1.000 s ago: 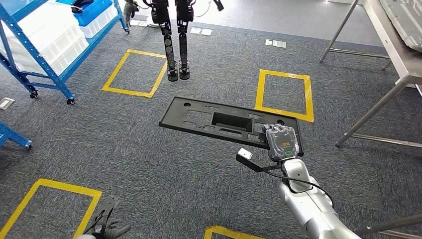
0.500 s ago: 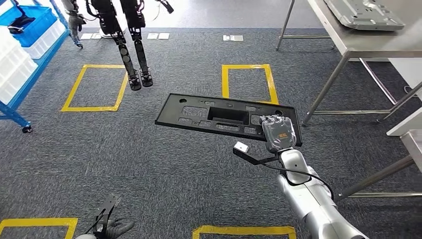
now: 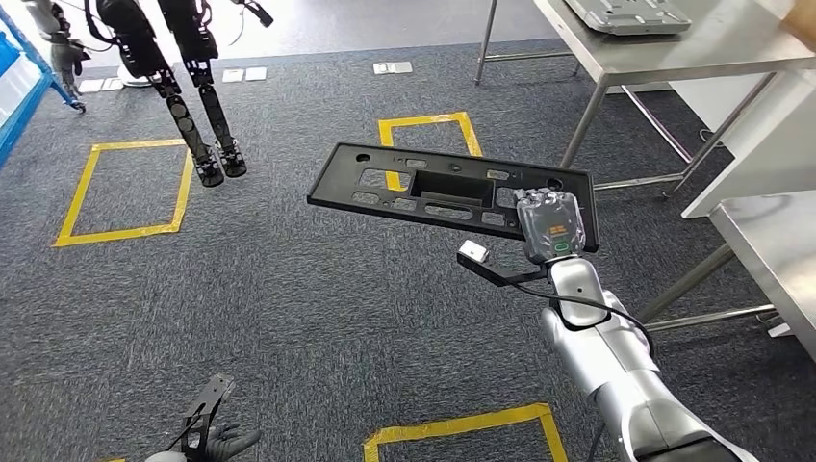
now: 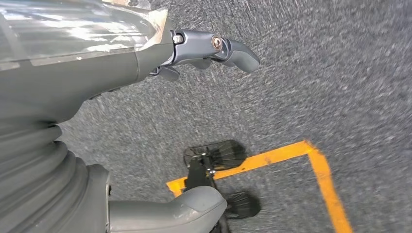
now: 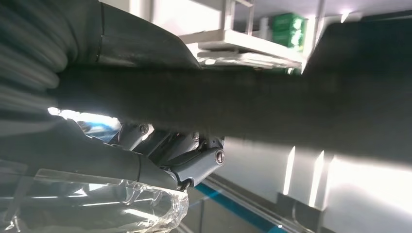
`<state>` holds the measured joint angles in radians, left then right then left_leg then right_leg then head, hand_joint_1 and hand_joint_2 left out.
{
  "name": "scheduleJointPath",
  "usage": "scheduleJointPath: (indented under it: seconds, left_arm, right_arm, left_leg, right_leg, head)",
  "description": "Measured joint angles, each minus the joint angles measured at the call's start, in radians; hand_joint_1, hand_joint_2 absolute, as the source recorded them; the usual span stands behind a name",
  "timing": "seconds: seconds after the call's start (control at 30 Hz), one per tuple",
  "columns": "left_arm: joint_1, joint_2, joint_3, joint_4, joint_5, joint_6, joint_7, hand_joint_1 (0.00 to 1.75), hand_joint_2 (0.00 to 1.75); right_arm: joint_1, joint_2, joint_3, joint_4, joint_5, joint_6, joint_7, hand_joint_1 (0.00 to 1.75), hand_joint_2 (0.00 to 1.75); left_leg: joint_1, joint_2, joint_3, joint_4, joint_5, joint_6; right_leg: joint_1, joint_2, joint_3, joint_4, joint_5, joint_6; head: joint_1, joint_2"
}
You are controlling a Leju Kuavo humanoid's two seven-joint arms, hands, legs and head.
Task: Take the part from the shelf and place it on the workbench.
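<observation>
The part is a long flat black plastic panel [image 3: 433, 188] with several cut-outs, carried level above the carpet. My right hand [image 3: 549, 225] grips its near right end from above and below; in the right wrist view the panel [image 5: 272, 114] is a dark band across the fingers [image 5: 189, 158]. The metal workbench [image 3: 731, 38] stands ahead at the right with a grey metal piece [image 3: 630, 13] on it. My left hand [image 3: 207, 445] hangs low over the carpet; in the left wrist view its thumb [image 4: 165, 216] and fingers [image 4: 214, 48] are spread with nothing between them.
Another humanoid's black legs [image 3: 192, 96] stand at the far left. Yellow tape squares [image 3: 120, 188] mark the grey carpet. A second light table [image 3: 770, 231] juts in at the right edge. A blue shelf frame [image 3: 12, 87] shows at the far left.
The whole view has swung right: the blue shelves slid off to the left and the workbench came closer. My right hand keeps the panel, now raised a little higher in the picture.
</observation>
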<state>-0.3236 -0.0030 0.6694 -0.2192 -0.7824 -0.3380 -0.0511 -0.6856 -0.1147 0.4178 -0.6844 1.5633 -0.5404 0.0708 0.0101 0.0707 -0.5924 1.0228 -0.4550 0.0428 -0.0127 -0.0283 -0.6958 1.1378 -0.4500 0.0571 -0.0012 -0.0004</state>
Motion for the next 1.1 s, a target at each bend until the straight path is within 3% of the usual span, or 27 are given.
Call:
scheduleJointPath:
  seconds: [0.03,0.1,0.17,0.2,0.27,0.33,0.37,0.4,0.43,0.47,0.53,0.6,0.67,0.7,0.77,0.8,0.83,0.9,0.93,1.0,1.07,1.1]
  left_arm:
    - [0.0,0.0,0.0,0.0,-0.004,0.001,0.007,0.0,1.75]
    - [-0.001,-0.001,-0.001,0.0,-0.01,0.003,0.022,0.0,1.75]
    - [-0.002,-0.003,-0.002,0.0,-0.014,0.002,0.032,0.0,1.75]
    - [-0.003,-0.005,-0.003,0.0,-0.015,0.002,0.035,0.0,1.75]
    - [-0.004,-0.007,-0.005,0.0,-0.016,0.003,0.04,0.0,1.75]
    - [-0.001,-0.008,-0.005,0.001,-0.017,0.005,0.044,0.0,1.75]
    - [0.001,-0.008,-0.005,0.001,-0.018,0.005,0.046,0.0,1.75]
    - [0.002,-0.008,-0.005,0.002,-0.019,0.005,0.047,0.0,1.75]
    - [0.003,-0.008,-0.005,0.002,-0.021,0.005,0.048,0.0,1.75]
    - [0.003,-0.008,-0.006,0.002,-0.023,0.005,0.048,0.0,1.75]
    - [0.002,-0.007,-0.006,0.003,-0.025,0.005,0.049,0.0,1.75]
    - [0.003,-0.007,-0.007,0.004,-0.026,0.006,0.05,0.0,1.75]
    - [0.002,-0.008,-0.009,0.004,-0.026,0.006,0.051,0.0,1.75]
    - [0.0,-0.009,-0.011,0.004,-0.027,0.006,0.051,0.0,1.75]
    - [-0.003,-0.01,-0.012,0.004,-0.027,0.007,0.051,0.0,1.75]
    - [-0.003,-0.01,-0.012,0.004,-0.027,0.008,0.051,0.0,1.75]
    - [-0.002,-0.009,-0.012,0.004,-0.027,0.009,0.052,0.0,1.75]
    - [-0.001,-0.008,-0.012,0.004,-0.027,0.01,0.053,0.0,1.75]
    - [-0.001,-0.008,-0.012,0.004,-0.027,0.011,0.053,0.0,1.75]
    - [-0.001,-0.008,-0.012,0.004,-0.027,0.01,0.053,0.0,1.75]
    - [-0.001,-0.008,-0.012,0.004,-0.027,0.009,0.052,0.0,1.75]
    - [-0.001,-0.008,-0.012,0.004,-0.027,0.009,0.052,0.0,1.75]
  right_arm:
    - [-0.015,-0.002,-0.001,0.002,0.003,0.003,0.001,1.75,1.75]
    - [-0.043,-0.004,-0.003,0.006,0.005,0.006,0.004,1.75,1.75]
    - [-0.062,-0.01,-0.003,0.011,0.005,0.007,0.01,1.75,1.75]
    - [-0.07,-0.013,-0.003,0.014,0.006,0.007,0.012,1.75,1.75]
    - [-0.083,-0.016,-0.003,0.019,0.007,0.006,0.015,1.75,1.75]
    - [-0.09,-0.016,-0.003,0.026,0.007,0.006,0.017,1.75,1.75]
    - [-0.091,-0.015,-0.003,0.03,0.007,0.005,0.018,1.75,1.75]
    - [-0.092,-0.015,-0.003,0.034,0.007,0.005,0.019,1.75,1.75]
    - [-0.093,-0.016,-0.003,0.039,0.007,0.004,0.021,1.75,1.75]
    - [-0.096,-0.016,-0.003,0.043,0.006,0.003,0.024,1.75,1.75]
    - [-0.103,-0.018,-0.003,0.051,0.005,0.003,0.028,1.75,1.75]
    - [-0.111,-0.021,-0.004,0.058,0.003,0.002,0.032,1.75,1.75]
    - [-0.116,-0.027,-0.004,0.065,0.002,0.001,0.036,1.75,1.75]
    - [-0.116,-0.032,-0.005,0.068,0.002,0.001,0.036,1.75,1.75]
    - [-0.119,-0.041,-0.005,0.074,0.002,0.001,0.037,1.75,1.75]
    - [-0.12,-0.043,-0.005,0.077,0.002,0.001,0.038,1.75,1.75]
    - [-0.121,-0.044,-0.005,0.08,0.002,0.001,0.039,1.75,1.75]
    - [-0.12,-0.045,-0.005,0.087,0.002,0.001,0.04,1.75,1.75]
    - [-0.12,-0.045,-0.005,0.091,0.002,0.0,0.04,1.75,1.75]
    - [-0.121,-0.048,-0.006,0.096,0.002,0.0,0.041,1.75,1.75]
    - [-0.123,-0.049,-0.006,0.097,0.002,0.0,0.041,1.75,1.75]
    - [-0.125,-0.049,-0.006,0.098,0.002,-0.001,0.042,1.75,1.75]
  left_leg:
    - [-0.003,0.011,-0.001,0.001,-0.002,-0.003]
    - [-0.011,0.031,-0.001,0.002,-0.004,-0.011]
    - [-0.012,0.051,0.001,0.003,-0.008,-0.019]
    - [-0.008,0.044,0.0,0.01,-0.016,-0.023]
    - [0.0,-0.008,-0.025,0.074,-0.059,-0.032]
    - [0.003,-0.06,-0.087,0.206,-0.123,-0.038]
    - [0.003,-0.069,-0.118,0.265,-0.142,-0.039]
    - [0.003,-0.073,-0.136,0.293,-0.142,-0.04]
    - [0.005,-0.074,-0.136,0.283,-0.122,-0.04]
    - [0.007,-0.078,-0.117,0.236,-0.087,-0.039]
    - [0.017,-0.115,-0.058,0.103,-0.023,-0.042]
    - [0.02,-0.145,-0.029,0.034,-0.004,-0.041]
    - [0.014,-0.132,-0.028,0.028,-0.002,-0.031]
    - [0.012,-0.12,-0.027,0.023,0.003,-0.022]
    - [0.012,-0.097,-0.024,0.011,0.012,-0.005]
    - [0.009,-0.085,-0.023,0.008,0.015,0.0]
    - [0.007,-0.072,-0.024,0.008,0.015,0.003]
    - [0.003,-0.047,-0.026,0.008,0.015,0.004]
    - [0.002,-0.034,-0.026,0.008,0.015,0.004]
    - [0.001,-0.009,-0.026,0.008,0.014,0.003]
    - [-0.004,0.012,-0.024,0.009,0.01,-0.003]
    - [-0.007,0.023,-0.022,0.01,0.008,-0.008]
  right_leg:
    - [0.005,-0.022,0.038,-0.068,0.019,-0.001]
    - [0.013,-0.04,0.07,-0.131,0.035,-0.012]
    - [0.011,-0.014,0.069,-0.135,0.041,-0.024]
    - [0.007,-0.002,0.07,-0.136,0.044,-0.029]
    - [-0.002,0.02,0.074,-0.14,0.048,-0.043]
    - [-0.002,0.043,0.074,-0.14,0.05,-0.051]
    - [-0.001,0.056,0.073,-0.14,0.05,-0.052]
    - [-0.001,0.07,0.073,-0.139,0.051,-0.053]
    - [0.0,0.084,0.073,-0.137,0.051,-0.052]
    - [-0.001,0.097,0.073,-0.135,0.051,-0.052]
    - [0.0,0.122,0.067,-0.126,0.05,-0.049]
    - [0.002,0.146,0.056,-0.122,0.054,-0.039]
    - [0.002,0.167,0.045,-0.128,0.062,-0.024]
    - [0.002,0.159,0.039,-0.125,0.062,-0.018]
    - [0.005,0.105,0.005,-0.071,0.035,-0.016]
    - [0.005,0.071,-0.023,-0.011,0.009,-0.019]
    - [0.005,0.052,-0.058,0.06,-0.019,-0.021]
    - [0.003,0.042,-0.105,0.164,-0.053,-0.018]
    - [0.003,0.04,-0.101,0.163,-0.049,-0.012]
    - [0.002,0.016,-0.032,0.046,-0.009,-0.001]
    - [0.009,-0.038,0.044,-0.089,0.029,-0.004]
    - [0.014,-0.053,0.062,-0.123,0.039,-0.01]
  head:
    - [0.001,0.0]
    - [0.001,0.0]
    - [0.0,0.0]
    - [-0.001,0.0]
    - [-0.003,0.0]
    - [-0.006,0.0]
    - [-0.006,0.0]
    - [-0.007,0.0]
    - [-0.007,0.0]
    - [-0.007,0.0]
    - [-0.006,0.0]
    - [-0.005,0.0]
    - [-0.005,0.0]
    - [-0.005,0.0]
    - [0.0,0.0]
    - [0.004,0.0]
    - [0.007,0.0]
    - [0.008,0.0]
    - [0.008,0.0]
    - [0.008,0.0]
    - [0.008,0.0]
    - [0.008,0.0]
